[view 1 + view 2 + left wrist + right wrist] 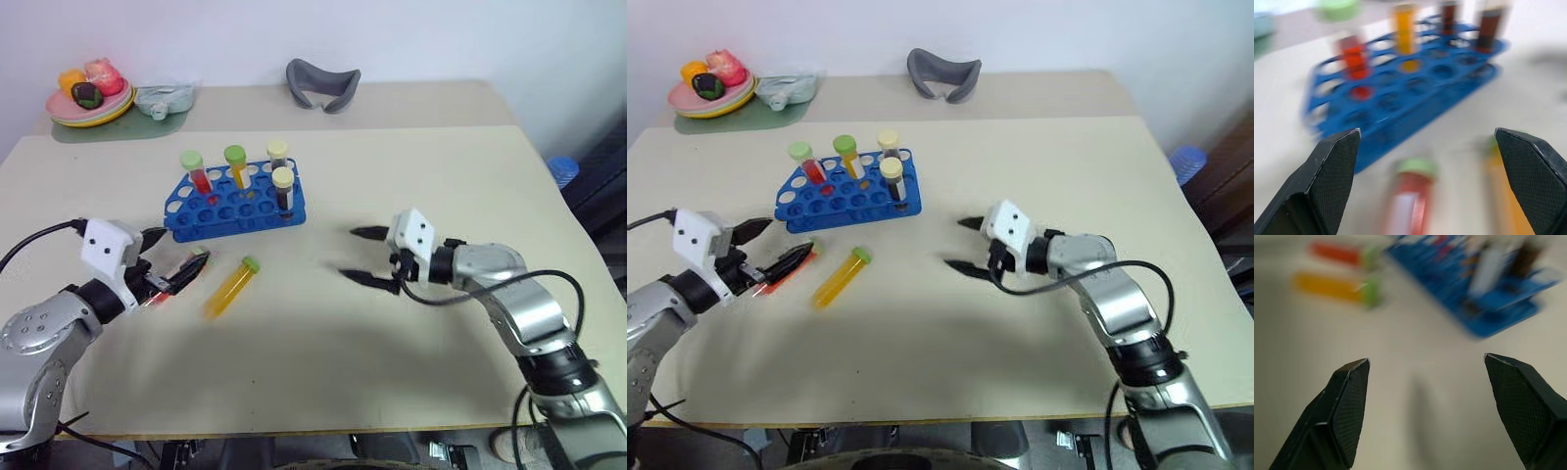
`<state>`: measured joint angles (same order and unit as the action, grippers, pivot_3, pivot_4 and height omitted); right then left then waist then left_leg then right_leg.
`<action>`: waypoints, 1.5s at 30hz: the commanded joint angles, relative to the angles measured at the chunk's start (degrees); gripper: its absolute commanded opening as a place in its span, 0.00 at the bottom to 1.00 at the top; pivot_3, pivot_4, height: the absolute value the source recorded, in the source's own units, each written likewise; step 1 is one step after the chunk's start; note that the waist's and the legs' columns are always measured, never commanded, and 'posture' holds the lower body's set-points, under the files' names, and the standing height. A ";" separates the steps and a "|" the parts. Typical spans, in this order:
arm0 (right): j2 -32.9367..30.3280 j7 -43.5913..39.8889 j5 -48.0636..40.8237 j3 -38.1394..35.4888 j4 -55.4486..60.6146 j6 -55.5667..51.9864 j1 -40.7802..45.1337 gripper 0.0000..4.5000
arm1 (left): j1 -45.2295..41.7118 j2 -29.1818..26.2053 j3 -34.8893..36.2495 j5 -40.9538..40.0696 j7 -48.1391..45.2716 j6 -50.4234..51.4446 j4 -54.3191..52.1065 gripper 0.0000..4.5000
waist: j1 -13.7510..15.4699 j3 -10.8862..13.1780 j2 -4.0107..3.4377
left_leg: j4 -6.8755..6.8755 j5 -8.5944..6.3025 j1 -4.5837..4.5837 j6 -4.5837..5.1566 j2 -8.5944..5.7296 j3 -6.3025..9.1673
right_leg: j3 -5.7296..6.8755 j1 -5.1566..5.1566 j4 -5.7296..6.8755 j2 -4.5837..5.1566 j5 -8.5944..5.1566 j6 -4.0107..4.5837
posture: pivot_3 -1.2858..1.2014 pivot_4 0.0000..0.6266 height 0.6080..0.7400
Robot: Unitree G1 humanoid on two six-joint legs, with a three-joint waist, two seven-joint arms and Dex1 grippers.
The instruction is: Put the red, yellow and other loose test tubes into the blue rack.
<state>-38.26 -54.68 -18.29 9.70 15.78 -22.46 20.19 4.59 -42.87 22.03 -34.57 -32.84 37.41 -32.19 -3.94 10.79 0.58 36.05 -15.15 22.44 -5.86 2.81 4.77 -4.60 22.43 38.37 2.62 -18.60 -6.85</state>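
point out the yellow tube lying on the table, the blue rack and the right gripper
yellow tube point(229, 290), left eye view, middle of its body
blue rack point(201, 221), left eye view, front of its holed top
right gripper point(363, 257), left eye view, midway between its open fingertips

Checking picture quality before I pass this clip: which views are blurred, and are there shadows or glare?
Left eye view: sharp, soft even light, faint shadows under the right gripper and the yellow tube, no glare. Left wrist view: the blue rack and the red tube are smeared, its fingers crisp. Right wrist view: rack and tubes are heavily blurred.
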 commanded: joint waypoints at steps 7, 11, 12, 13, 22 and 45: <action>-2.78 -1.79 -2.29 -3.41 6.03 -1.39 0.01 0.84 | -12.22 -10.86 -7.98 -4.83 4.45 22.12 -6.22 1.00 | 0.39 0.09 0.15 | 0.03 0.00 0.02 0.00 -0.03 0.01 | 0.01 -0.08 -0.11 0.02 0.00 -0.01 | 0.52 0.24 1.00; -2.87 -1.68 -1.88 -3.14 6.87 -1.29 -0.74 0.84 | -22.40 -12.79 -13.65 -7.52 7.29 37.39 -5.22 1.00 | 0.60 0.14 0.20 | -0.02 -0.02 0.05 0.02 -0.02 0.01 | 0.02 -0.06 -0.19 0.01 0.01 -0.02 | 0.52 0.24 1.00; -3.31 -1.92 -1.65 -3.16 7.14 -1.12 -1.04 0.84 | -26.04 -11.49 -14.75 -9.12 7.47 42.75 -4.31 1.00 | 0.74 0.16 0.22 | -0.02 -0.02 0.06 0.02 -0.02 0.02 | 0.04 -0.06 -0.19 0.01 0.01 -0.02 | 0.52 0.24 1.00; -3.86 -2.26 -1.72 -3.41 7.62 -1.21 -1.35 0.84 | -29.66 -10.47 -16.37 -10.44 7.10 48.15 -3.42 1.00 | 0.86 0.17 0.23 | 0.00 -0.02 0.06 0.02 -0.02 0.02 | 0.04 -0.06 -0.17 0.00 0.01 -0.02 | 0.52 0.24 1.00; -8.82 -5.02 -5.02 -6.58 11.75 -4.01 -4.49 0.84 | -41.03 -7.78 -28.48 -17.52 12.80 55.09 2.14 1.00 | 1.48 0.20 0.27 | 0.02 -0.04 0.07 0.05 -0.02 0.02 | 0.04 -0.06 -0.19 0.00 0.00 -0.02 | 0.52 0.24 1.00; -9.70 -0.68 -5.66 -9.26 17.58 -6.06 -11.74 0.84 | -50.39 -2.36 -44.68 -17.53 26.25 55.09 15.13 1.00 | 1.57 0.16 0.24 | 0.14 -0.03 -0.02 0.04 -0.06 0.03 | 0.03 -0.22 -0.14 0.03 0.01 -0.03 | 0.52 0.24 1.00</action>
<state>-47.76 -55.75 -23.40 1.50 31.36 -28.77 8.60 -45.91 -44.56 -21.44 -51.95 -7.22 92.03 -18.10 -2.37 10.95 0.82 36.19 -15.18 22.41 -5.82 2.75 4.80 -4.57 22.20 38.23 2.65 -18.59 -6.88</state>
